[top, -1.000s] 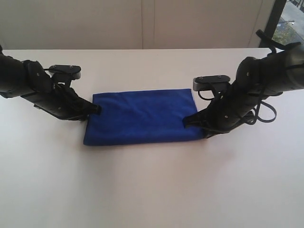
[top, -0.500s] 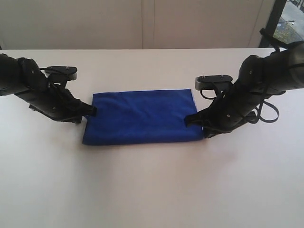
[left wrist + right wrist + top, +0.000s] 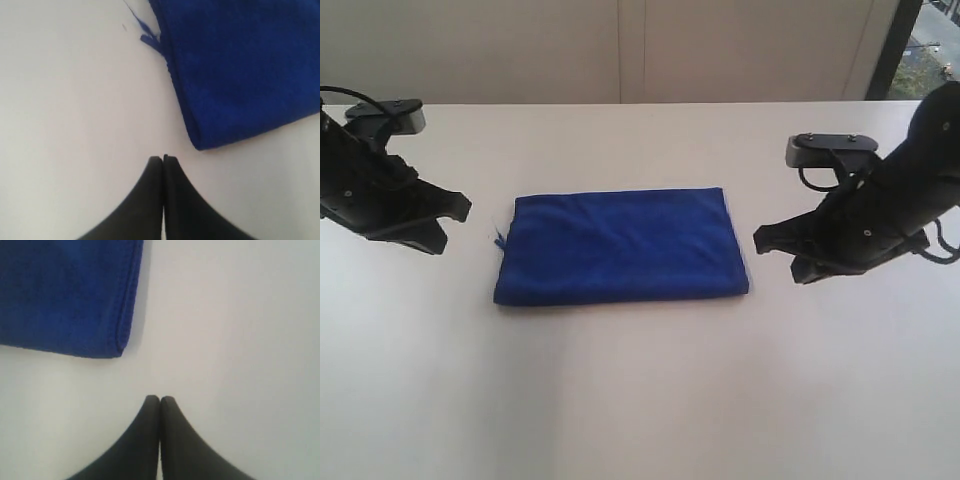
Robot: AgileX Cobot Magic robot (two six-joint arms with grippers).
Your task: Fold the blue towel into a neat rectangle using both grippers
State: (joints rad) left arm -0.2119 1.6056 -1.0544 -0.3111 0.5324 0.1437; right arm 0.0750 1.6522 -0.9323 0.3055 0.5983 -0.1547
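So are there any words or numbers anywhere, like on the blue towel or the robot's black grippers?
None: no view shows any text that can be read.
The blue towel is plain blue, and the little tab at its edge has no writing that shows.
The left gripper and right gripper are plain black, with no label.

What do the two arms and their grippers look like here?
The left arm and right arm are matte black, chunky and angular, dotted with small screws. The left gripper and right gripper each taper to two thick, wedge-shaped black fingers. A flat grey-topped camera block tops each wrist, with thin black cables looping beside it. No markings are legible.
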